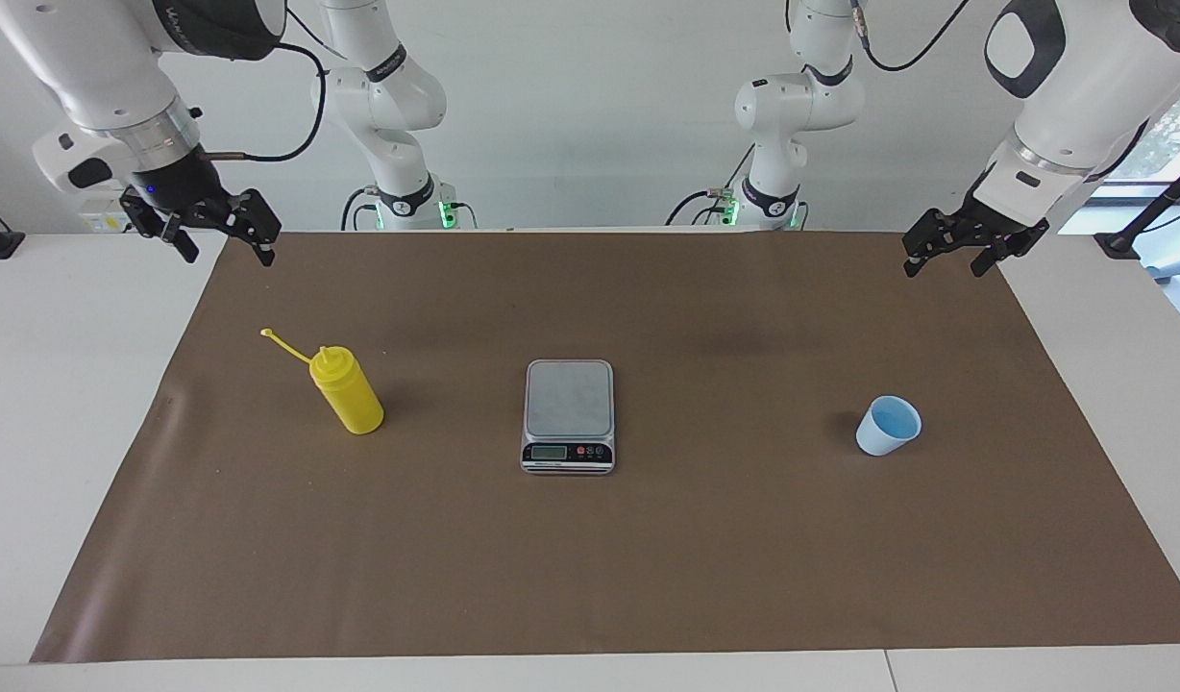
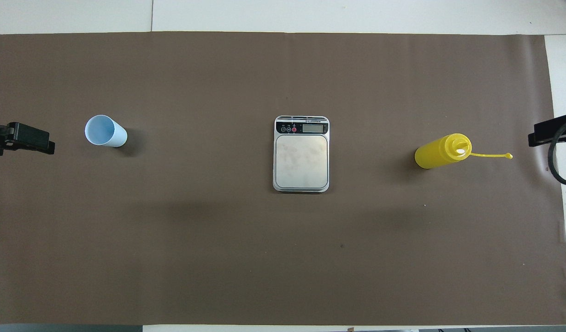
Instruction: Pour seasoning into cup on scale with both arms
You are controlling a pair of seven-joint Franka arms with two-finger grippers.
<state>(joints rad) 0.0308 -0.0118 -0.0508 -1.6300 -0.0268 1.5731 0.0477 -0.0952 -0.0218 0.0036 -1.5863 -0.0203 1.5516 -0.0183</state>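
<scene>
The yellow seasoning bottle [image 1: 348,392] stands upright on the brown mat toward the right arm's end, also seen in the overhead view [image 2: 442,151]. Its cap strap sticks out sideways. The steel-topped scale [image 1: 569,415] lies mid-table [image 2: 301,154] with nothing on it. The light-blue cup [image 1: 887,425] stands on the mat toward the left arm's end [image 2: 105,132]. My right gripper [image 1: 228,254] hangs open and empty over the mat's edge at its end [image 2: 552,131]. My left gripper [image 1: 944,267] hangs open and empty over the mat's edge at its end [image 2: 20,138].
A brown mat [image 1: 705,557] covers most of the white table [image 1: 61,384]. Only the bottle, scale and cup stand on it, in a row, well apart from each other. Two more white arms [image 1: 388,115] stand at the back edge.
</scene>
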